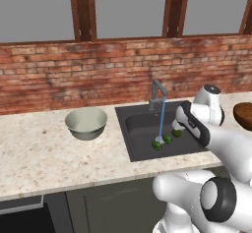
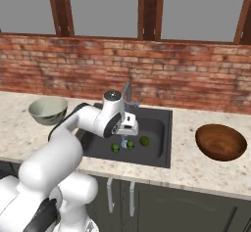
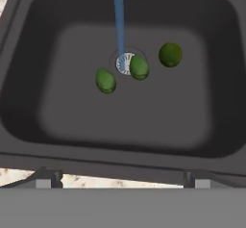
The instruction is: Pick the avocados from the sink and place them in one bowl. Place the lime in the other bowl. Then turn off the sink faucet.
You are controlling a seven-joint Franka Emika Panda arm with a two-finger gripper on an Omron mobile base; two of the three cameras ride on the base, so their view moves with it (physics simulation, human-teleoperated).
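I hold the tool point(image 2: 128, 139) with its jaws wide apart and nothing between them, hovering above the sink point(image 3: 29, 102). All three fruits lie on the sink floor: one avocado point(image 3: 105, 80) left of the drain, a second avocado point(image 3: 139, 67) touching the drain under the water stream point(image 3: 118, 25), and the lime point(image 3: 170, 54) just right of it. I judge them light, firm and wet, so likely slippery; I would grip each across its widest middle. The hand view shows their spacing and the drain clearly. The left base view shows the faucet point(image 1: 158, 95) and the grey-green bowl point(image 1: 86, 123) on the worktop point(image 1: 39, 153) at left. The right base view gives me the whole brown bowl point(image 2: 221, 142) at right.
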